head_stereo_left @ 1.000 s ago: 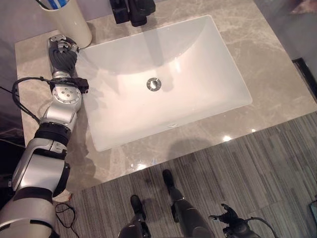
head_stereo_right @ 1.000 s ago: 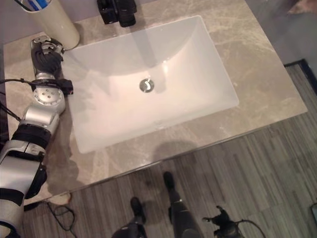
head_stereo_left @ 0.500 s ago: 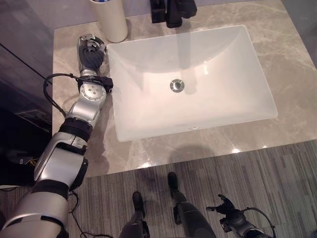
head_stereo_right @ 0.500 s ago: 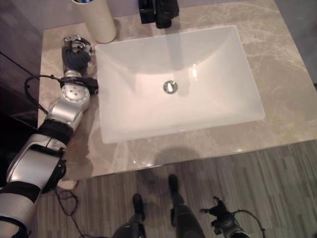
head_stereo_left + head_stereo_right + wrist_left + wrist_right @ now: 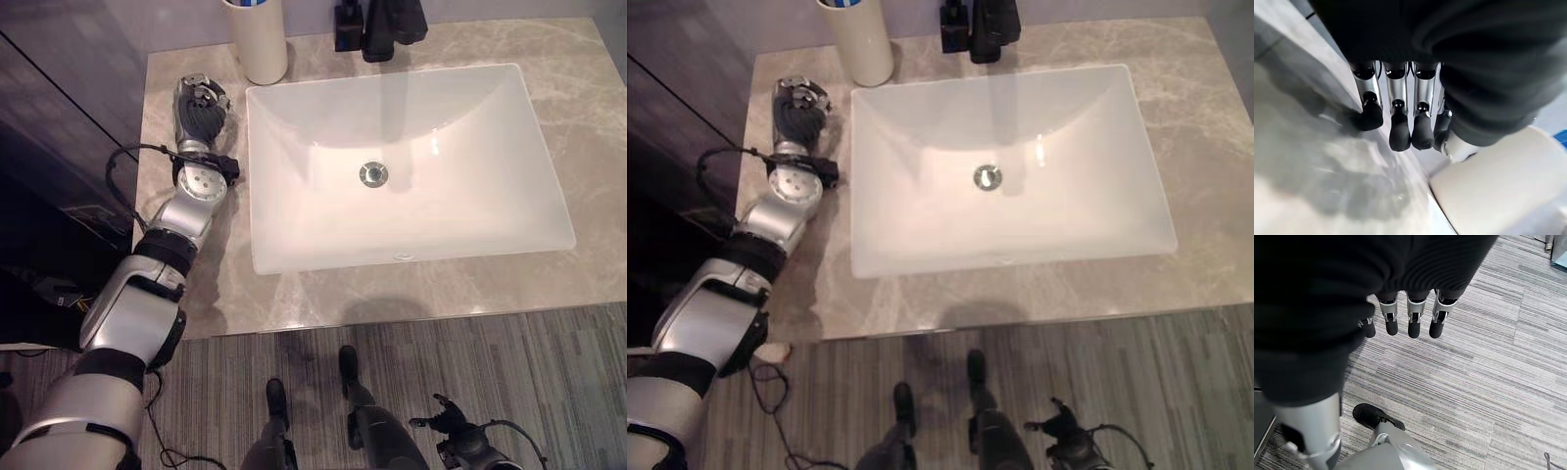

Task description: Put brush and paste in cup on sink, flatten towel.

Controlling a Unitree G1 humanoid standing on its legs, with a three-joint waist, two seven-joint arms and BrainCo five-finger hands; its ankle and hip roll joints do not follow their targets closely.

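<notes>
**Closed hand on desk beside cup**

Left hand (image 5: 201, 103) lies on the marble desk (image 5: 588, 117), between the desk's left edge and the sink (image 5: 402, 166), fingers (image 5: 1399, 129) curled and close together, holding nothing, their dark tips turned in toward the palm. Just past the hand stands the cream cup (image 5: 257, 39), upright at the back left corner of the desk, near the sink's rim. Something blue (image 5: 844, 2) pokes out of the cup's mouth; I cannot tell whether it is the brush, the paste or both. The sink is a white rectangular basin with a round metal drain (image 5: 372, 174) in the middle. A black tap (image 5: 384, 18) sits behind it at the back edge, to the right of the cup.

Right hand (image 5: 1409, 316) hangs low over the grey striped floor (image 5: 1498, 372), well apart from the desk, fingers loose and straight, holding nothing.
</notes>
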